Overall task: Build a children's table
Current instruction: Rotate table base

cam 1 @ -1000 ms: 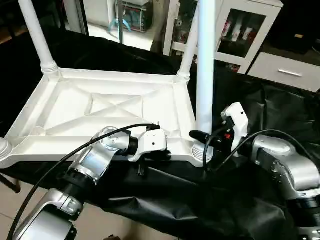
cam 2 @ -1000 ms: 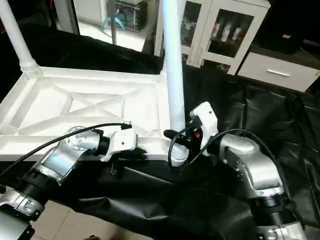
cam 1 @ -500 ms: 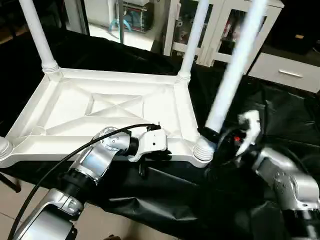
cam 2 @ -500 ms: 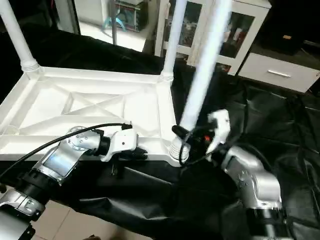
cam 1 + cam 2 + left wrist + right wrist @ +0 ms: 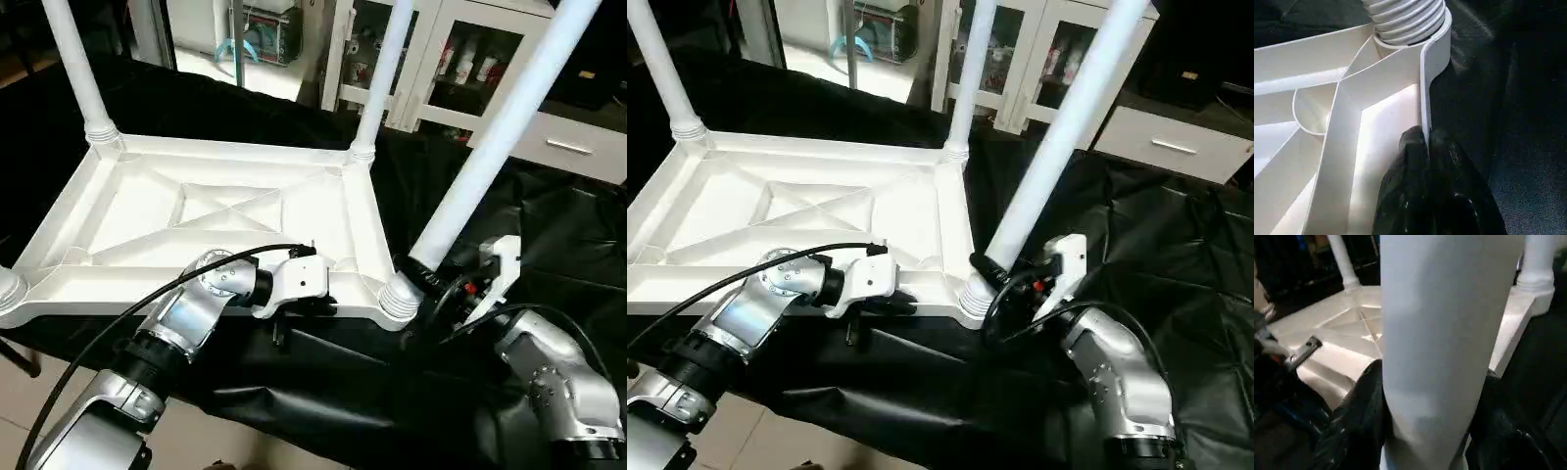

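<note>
Your right gripper [image 5: 428, 277] clamps smooth tapered leg [image 5: 495, 137], tilted in ribbed socket [image 5: 397, 299] | left gripper [image 5: 1426, 147] pinches tabletop [image 5: 225, 230] rim

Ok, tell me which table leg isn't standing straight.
The leg at the near right corner, held in the right end effector; it leans right, while the two far legs stand upright.

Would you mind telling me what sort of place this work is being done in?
Probably a home-like room or a lab staged as one: white glass-door cabinets and a drawer unit line the back, while the upturned tabletop rests on a bench draped in black cloth.
</note>
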